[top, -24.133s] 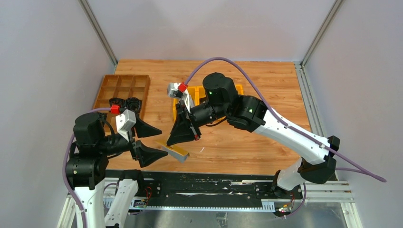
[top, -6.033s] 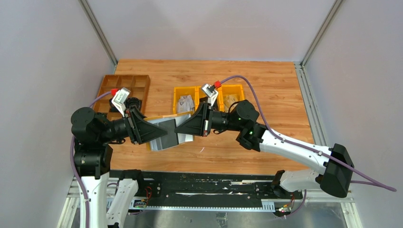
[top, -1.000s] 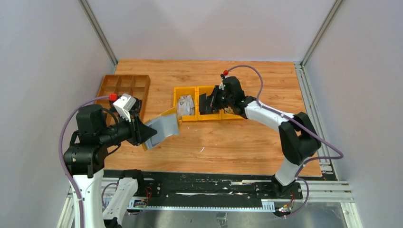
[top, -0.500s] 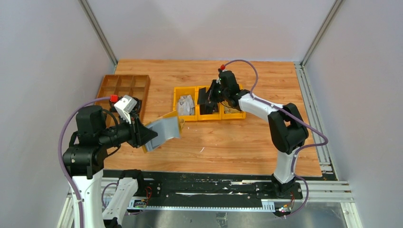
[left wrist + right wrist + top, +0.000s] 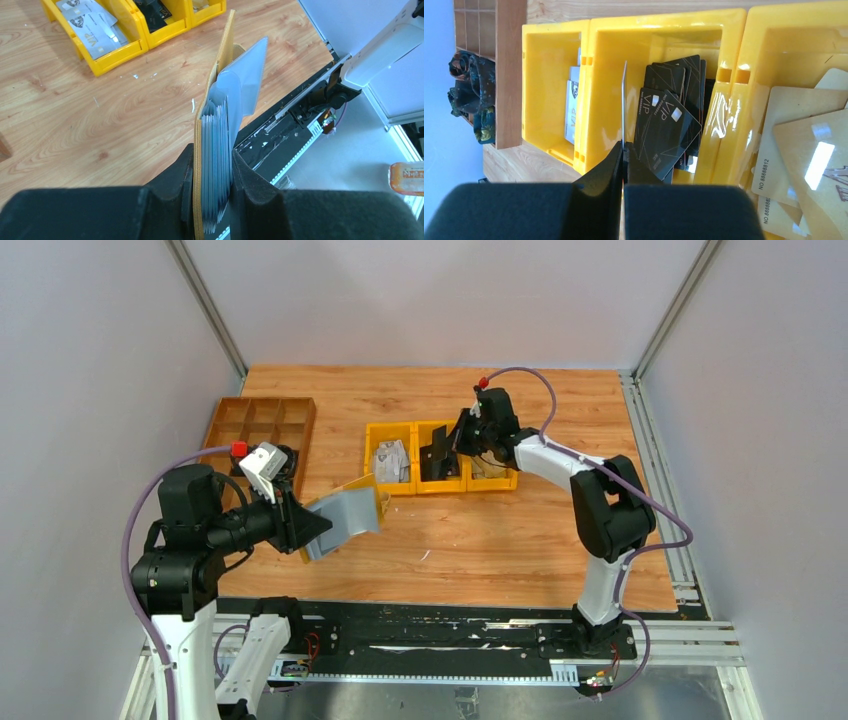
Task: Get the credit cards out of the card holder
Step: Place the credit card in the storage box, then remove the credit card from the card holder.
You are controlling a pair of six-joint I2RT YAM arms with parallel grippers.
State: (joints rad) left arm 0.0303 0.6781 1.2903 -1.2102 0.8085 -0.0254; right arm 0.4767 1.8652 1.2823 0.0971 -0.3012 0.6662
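My left gripper [image 5: 308, 524] [image 5: 212, 172] is shut on the card holder [image 5: 343, 513] [image 5: 216, 135], a mustard-yellow wallet whose grey pockets fan open. It holds the wallet above the table's front left. My right gripper [image 5: 447, 445] [image 5: 623, 150] is shut on a thin dark credit card [image 5: 436, 448] [image 5: 624, 95]. In the right wrist view that card is seen edge-on. It stands upright over the middle yellow bin [image 5: 441, 480] [image 5: 599, 80]. Several black credit cards [image 5: 669, 120] lie in that bin.
A left yellow bin [image 5: 373, 455] [image 5: 541, 100] holds silvery cards [image 5: 392, 462] [image 5: 92, 25]. A right bin [image 5: 497, 480] [image 5: 769, 30] holds tan cards [image 5: 804, 125]. A brown compartment tray [image 5: 258, 423] [image 5: 509, 60] at the back left holds a dark object [image 5: 281, 456]. The black rail [image 5: 285, 125] runs along the near table edge.
My right gripper has moved a long way down and across to over the middle bin, the card now in it. The left arm and the card holder have barely moved.
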